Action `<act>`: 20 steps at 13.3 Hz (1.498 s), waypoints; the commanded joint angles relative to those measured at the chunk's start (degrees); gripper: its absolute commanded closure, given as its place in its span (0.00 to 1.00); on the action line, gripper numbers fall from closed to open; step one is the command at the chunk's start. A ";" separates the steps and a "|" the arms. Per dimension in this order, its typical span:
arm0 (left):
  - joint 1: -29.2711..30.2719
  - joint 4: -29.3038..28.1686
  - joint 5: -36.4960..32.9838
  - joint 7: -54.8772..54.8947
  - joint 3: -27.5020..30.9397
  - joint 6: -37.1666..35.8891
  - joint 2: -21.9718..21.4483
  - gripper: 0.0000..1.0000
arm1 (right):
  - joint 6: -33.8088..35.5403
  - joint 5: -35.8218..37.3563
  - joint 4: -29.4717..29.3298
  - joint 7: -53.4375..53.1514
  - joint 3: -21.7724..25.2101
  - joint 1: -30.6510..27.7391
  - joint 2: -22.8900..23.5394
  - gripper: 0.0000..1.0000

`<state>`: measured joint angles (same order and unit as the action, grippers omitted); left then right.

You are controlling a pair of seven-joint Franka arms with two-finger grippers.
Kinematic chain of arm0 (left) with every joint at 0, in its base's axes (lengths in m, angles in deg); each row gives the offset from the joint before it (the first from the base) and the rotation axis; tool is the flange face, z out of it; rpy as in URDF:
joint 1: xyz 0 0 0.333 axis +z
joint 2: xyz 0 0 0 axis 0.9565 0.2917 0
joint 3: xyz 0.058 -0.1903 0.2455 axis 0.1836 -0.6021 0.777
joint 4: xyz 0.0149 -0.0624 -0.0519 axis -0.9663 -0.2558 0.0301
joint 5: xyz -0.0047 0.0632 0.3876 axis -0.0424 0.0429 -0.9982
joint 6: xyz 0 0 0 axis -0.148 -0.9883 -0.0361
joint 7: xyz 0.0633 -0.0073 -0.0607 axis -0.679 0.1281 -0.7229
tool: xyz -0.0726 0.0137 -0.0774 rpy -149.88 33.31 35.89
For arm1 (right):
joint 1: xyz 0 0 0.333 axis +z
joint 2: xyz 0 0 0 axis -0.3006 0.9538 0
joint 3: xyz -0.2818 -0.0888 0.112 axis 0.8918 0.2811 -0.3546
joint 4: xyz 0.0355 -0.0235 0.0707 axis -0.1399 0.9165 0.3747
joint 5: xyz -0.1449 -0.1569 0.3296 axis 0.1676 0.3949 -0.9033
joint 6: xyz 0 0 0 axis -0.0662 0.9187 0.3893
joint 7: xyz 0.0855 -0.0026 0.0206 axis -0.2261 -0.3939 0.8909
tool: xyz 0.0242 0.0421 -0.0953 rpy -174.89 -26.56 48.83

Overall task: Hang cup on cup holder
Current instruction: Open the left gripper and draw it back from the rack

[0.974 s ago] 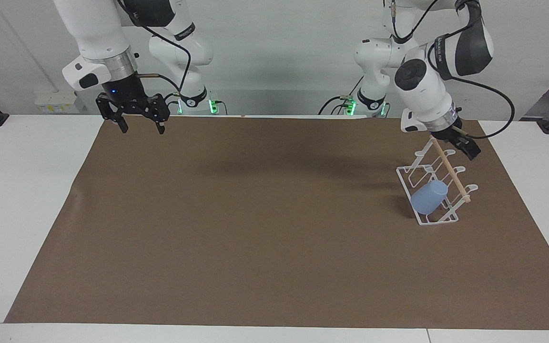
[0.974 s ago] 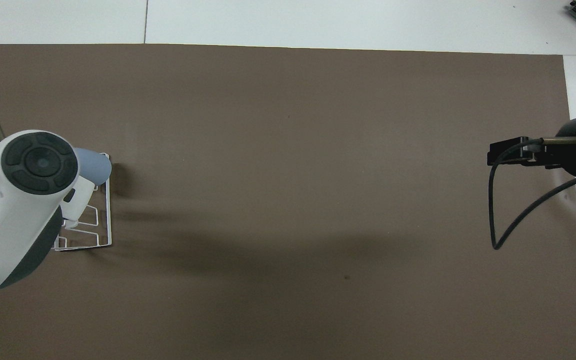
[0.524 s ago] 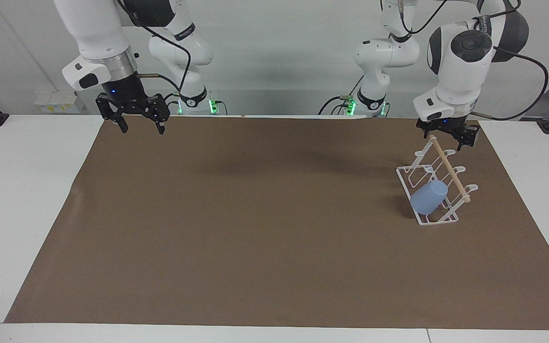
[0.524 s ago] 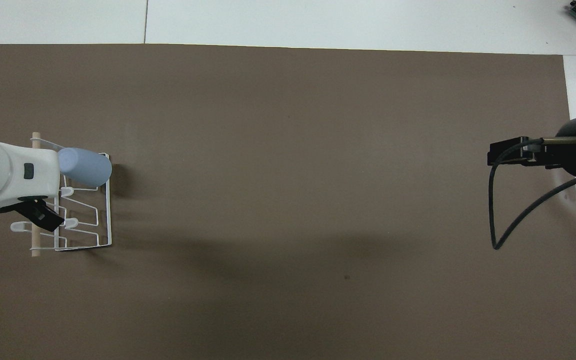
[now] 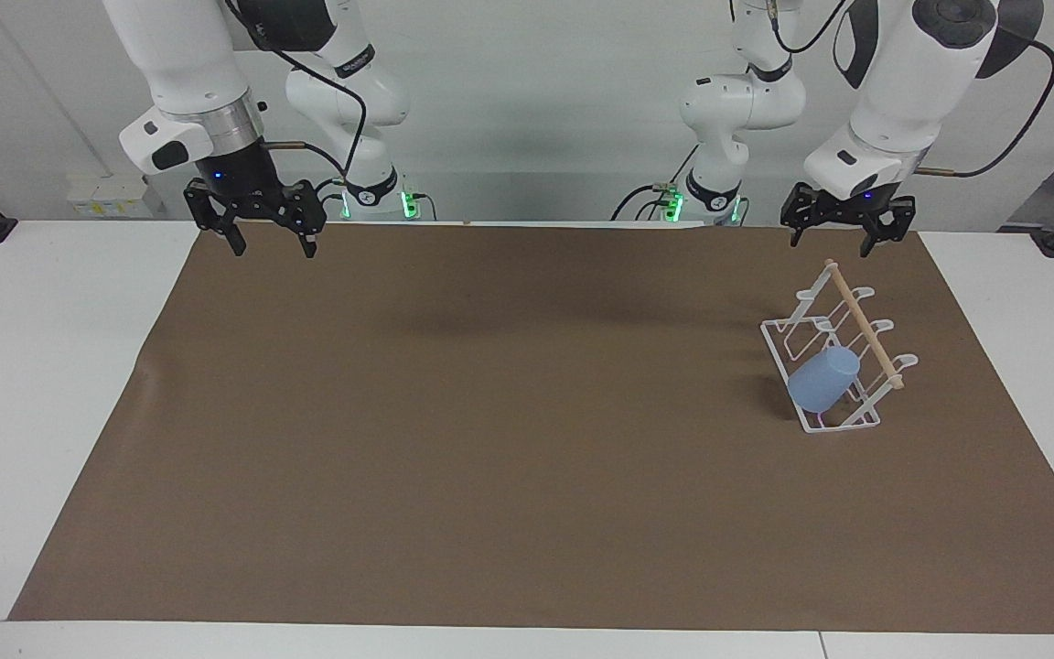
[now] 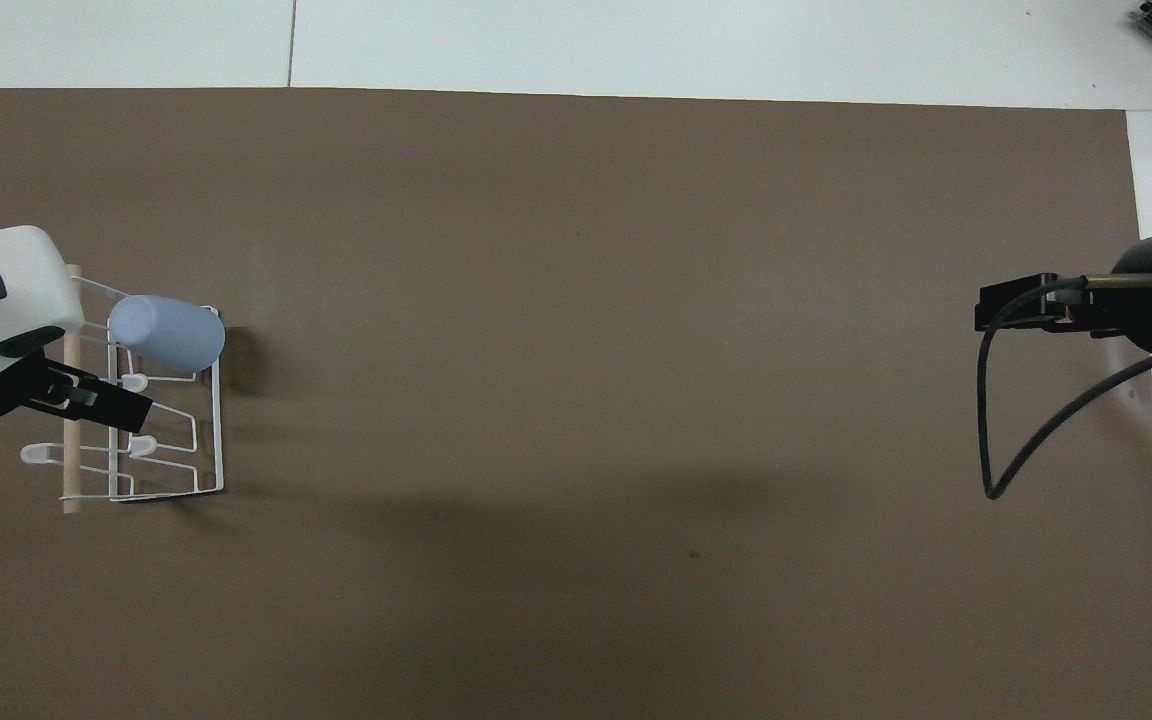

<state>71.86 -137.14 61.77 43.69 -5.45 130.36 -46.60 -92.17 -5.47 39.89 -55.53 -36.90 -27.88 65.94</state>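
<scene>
**Cup sits on the rack, both claws hanging free**

Brown paper mat (image 5: 490, 439) covers most of my white table (image 5: 42, 366), plain wall at the robots' end. Biggest task item: the cup holder (image 5: 833, 352), a white wire rack with a rectangular base, slanted loop prongs and a pale wooden dowel (image 5: 864, 325) across its top, standing on the mat at the left arm's end of the table. On it I see the cup (image 5: 822, 379), a small light-blue handleless tumbler, matte, unmarked, tapering to its base, tipped over a prong at the rack's end farther from the robots, base up and outward.

Left gripper (image 5: 848, 240) hangs up in the air over the mat's edge by the rack, fingers spread wide, gripping nothing, touching nothing. Right gripper (image 5: 272, 244) waits over the mat at its own end, fingers likewise apart and bare.
</scene>
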 commanded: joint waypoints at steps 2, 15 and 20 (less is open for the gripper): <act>0.21 4.12 3.30 -5.01 0.02 -3.24 0.73 0.00 | 0.07 -0.33 0.62 -0.50 -0.44 -0.86 -0.75 0.00; -6.28 8.17 8.15 -5.01 10.92 -3.68 1.43 0.00 | 0.07 -0.33 0.62 -0.50 -0.44 -0.87 -0.66 0.00; -6.28 8.09 7.27 -4.84 10.13 -2.63 0.91 0.00 | 0.07 -0.33 0.62 -0.50 -0.44 -0.87 -0.75 0.00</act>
<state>66.62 -130.20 68.77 39.31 4.05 128.01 -46.09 -92.17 -5.47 39.89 -55.52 -36.90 -27.88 65.94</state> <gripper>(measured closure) 0.000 0.000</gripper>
